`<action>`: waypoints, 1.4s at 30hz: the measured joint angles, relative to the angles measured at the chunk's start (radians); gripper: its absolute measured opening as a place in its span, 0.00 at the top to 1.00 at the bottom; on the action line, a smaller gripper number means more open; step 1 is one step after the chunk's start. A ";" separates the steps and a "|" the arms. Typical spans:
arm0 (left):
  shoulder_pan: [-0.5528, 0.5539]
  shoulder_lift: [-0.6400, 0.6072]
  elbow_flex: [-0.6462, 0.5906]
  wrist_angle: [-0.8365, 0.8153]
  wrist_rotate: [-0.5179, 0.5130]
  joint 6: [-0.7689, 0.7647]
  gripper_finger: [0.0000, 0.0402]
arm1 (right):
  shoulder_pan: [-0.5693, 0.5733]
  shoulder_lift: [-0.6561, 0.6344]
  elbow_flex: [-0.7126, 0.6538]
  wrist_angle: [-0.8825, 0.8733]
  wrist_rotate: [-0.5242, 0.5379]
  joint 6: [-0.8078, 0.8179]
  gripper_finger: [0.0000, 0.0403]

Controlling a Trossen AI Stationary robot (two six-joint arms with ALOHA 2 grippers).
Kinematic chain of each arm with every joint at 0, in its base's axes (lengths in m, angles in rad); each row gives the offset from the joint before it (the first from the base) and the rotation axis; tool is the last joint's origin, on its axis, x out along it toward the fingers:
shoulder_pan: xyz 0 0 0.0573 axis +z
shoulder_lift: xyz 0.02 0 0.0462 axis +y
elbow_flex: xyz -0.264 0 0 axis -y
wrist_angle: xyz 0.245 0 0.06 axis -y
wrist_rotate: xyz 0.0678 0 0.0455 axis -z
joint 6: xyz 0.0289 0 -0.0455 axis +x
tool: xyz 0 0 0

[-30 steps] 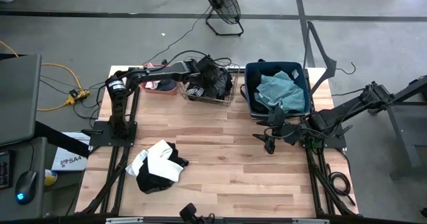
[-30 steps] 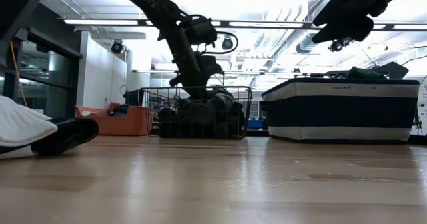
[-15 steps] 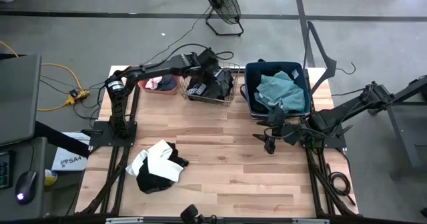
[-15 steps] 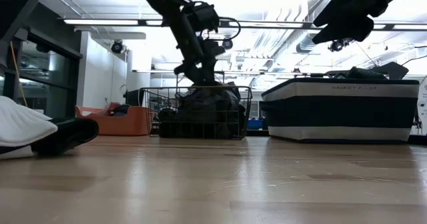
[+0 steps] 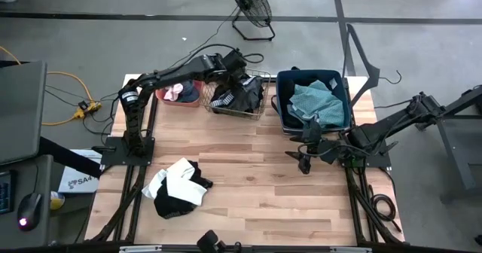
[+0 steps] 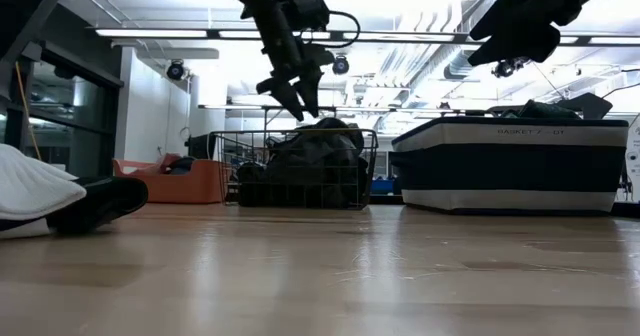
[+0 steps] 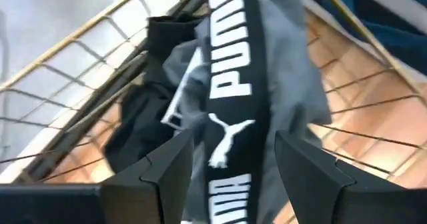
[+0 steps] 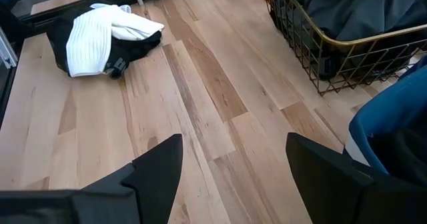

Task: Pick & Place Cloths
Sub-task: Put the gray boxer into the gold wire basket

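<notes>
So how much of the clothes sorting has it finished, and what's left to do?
Black garments already fill the wire basket, a teal cloth lies in the blue bin, and pink pieces sit in the coral tub. The left gripper hangs open and empty above the basket. The right gripper waits. One white-and-black pile remains on the table.

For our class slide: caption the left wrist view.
Open left hand above black Puma garment in the wire basket.

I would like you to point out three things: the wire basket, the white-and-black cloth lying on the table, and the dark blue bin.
wire basket (image 5: pixel 260 110), high view, on its right front rim.
white-and-black cloth (image 5: pixel 179 182), high view, on its white middle part.
dark blue bin (image 6: pixel 510 166), low view, on its front wall.
</notes>
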 joint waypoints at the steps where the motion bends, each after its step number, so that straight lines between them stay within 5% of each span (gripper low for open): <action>1: 0.000 0.000 0.000 0.000 -0.017 0.000 0.49 | 0.000 0.000 0.000 0.000 0.000 0.000 0.36; 8: -0.007 0.000 -0.003 0.180 0.029 0.042 0.57 | 0.000 0.000 0.000 0.000 0.004 -0.001 0.36; 15: -0.014 0.052 -0.023 0.364 0.026 0.041 0.96 | 0.000 0.000 0.000 0.000 0.004 0.000 0.36; 23: -0.014 0.152 -0.023 0.471 0.007 -0.024 0.99 | 0.000 0.001 0.000 -0.011 0.004 -0.002 0.36; 42: -0.013 0.167 -0.020 0.256 -0.042 -0.004 0.99 | 0.000 0.001 0.000 -0.018 0.003 0.015 0.36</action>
